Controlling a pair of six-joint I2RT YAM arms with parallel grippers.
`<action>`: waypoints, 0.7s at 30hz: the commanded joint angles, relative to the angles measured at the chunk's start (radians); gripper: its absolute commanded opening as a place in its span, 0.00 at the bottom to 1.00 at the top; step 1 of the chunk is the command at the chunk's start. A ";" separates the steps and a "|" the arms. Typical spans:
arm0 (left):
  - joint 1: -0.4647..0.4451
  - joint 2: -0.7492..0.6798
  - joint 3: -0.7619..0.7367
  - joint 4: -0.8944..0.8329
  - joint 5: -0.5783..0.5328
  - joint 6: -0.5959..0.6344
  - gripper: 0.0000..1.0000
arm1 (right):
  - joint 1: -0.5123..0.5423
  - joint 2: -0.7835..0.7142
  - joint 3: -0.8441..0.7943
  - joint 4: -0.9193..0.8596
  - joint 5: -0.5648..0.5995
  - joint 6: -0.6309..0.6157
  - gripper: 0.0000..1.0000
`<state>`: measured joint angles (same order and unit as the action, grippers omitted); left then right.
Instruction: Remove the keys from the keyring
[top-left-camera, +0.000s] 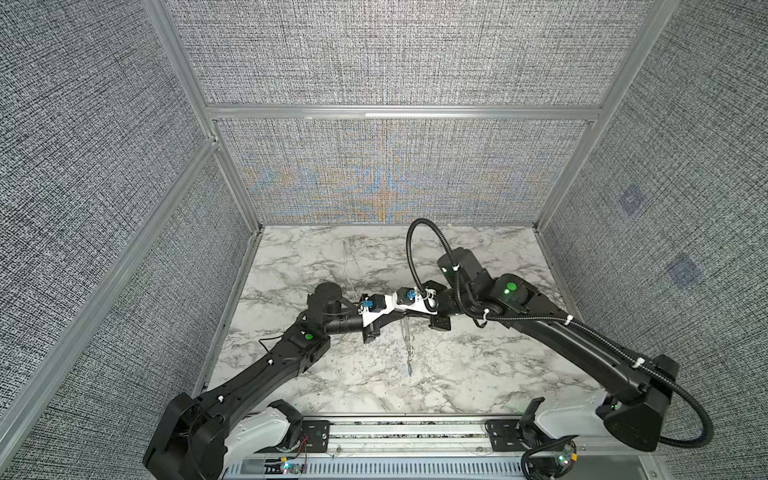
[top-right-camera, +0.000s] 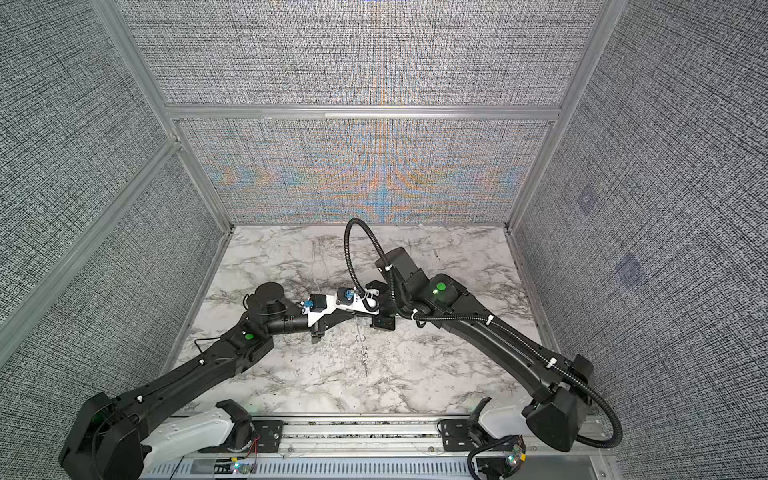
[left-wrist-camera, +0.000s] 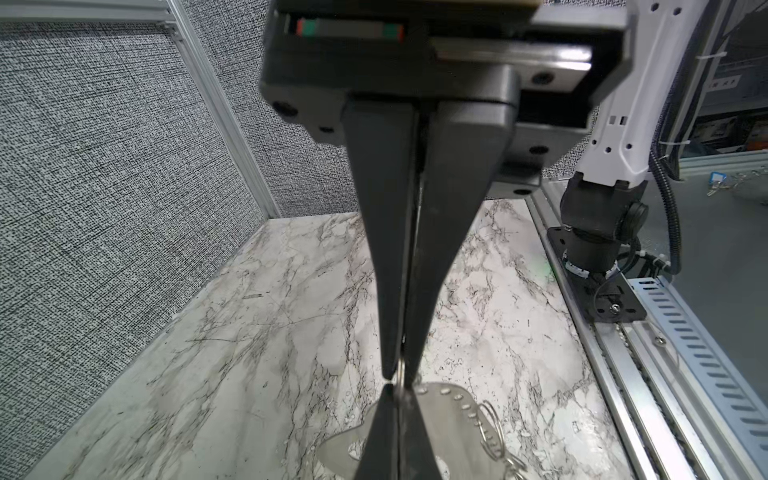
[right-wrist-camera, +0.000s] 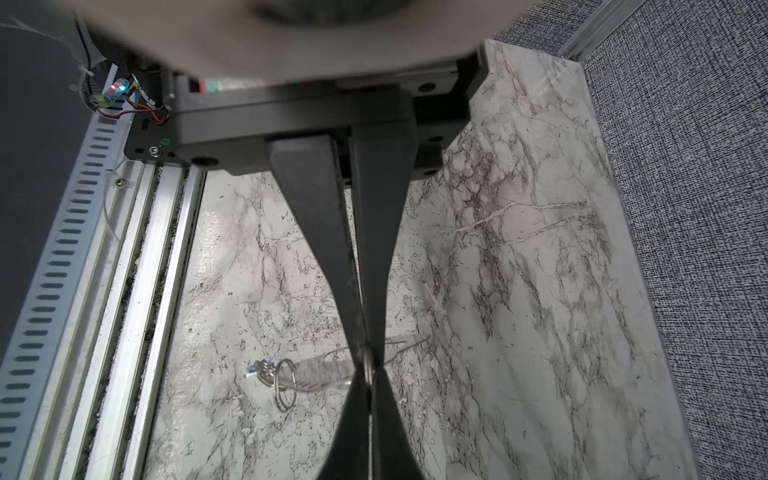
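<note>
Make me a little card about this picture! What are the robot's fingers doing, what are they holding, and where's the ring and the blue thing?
left fingers: shut, tip to tip with the right ones
right fingers: shut
held: both pairs seem to pinch the metal plate, up off the table
keyring: hooked on the plate, away from the fingers
blue tag: a bit of blue shows beyond the keyring
small key: cannot make it out

No legible text anywhere
</note>
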<state>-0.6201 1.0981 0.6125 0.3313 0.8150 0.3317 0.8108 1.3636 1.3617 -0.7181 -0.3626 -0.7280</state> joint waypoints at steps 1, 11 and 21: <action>-0.001 -0.006 -0.002 0.055 0.046 -0.012 0.00 | 0.002 -0.006 -0.006 0.027 -0.012 -0.010 0.00; -0.001 -0.004 -0.003 0.055 0.068 -0.023 0.00 | -0.016 -0.116 -0.046 0.044 0.068 -0.010 0.21; -0.001 -0.012 0.006 0.064 0.113 -0.026 0.00 | -0.019 -0.199 -0.135 0.036 0.080 0.038 0.29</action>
<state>-0.6212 1.0924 0.6109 0.3695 0.8940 0.3061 0.7914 1.1690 1.2407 -0.6861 -0.2779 -0.7147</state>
